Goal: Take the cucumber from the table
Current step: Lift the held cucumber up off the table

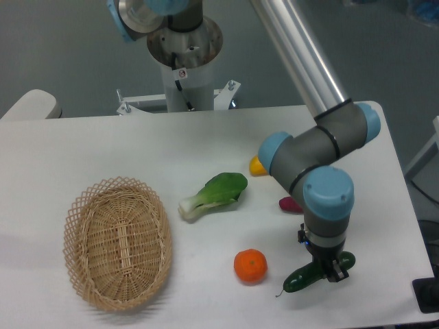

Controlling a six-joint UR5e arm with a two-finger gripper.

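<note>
Gripper [330, 270] pinching dark green cucumber [306, 275], white table [103, 147], orange fruit [250, 266] nearby

Leaving open table [103, 147] at the rear; crowding the middle: orange [250, 266], bok choy [214, 195], basket [117, 242] occupying the left.

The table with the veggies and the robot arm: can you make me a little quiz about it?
1. True or false: the tool is clamped around the cucumber.
2. Which lies nearest the cucumber? A) basket B) orange C) bok choy
3. Fill in: the basket holds ____ items.

Key: 1 true. 2 B. 3 no (it is empty).
</note>
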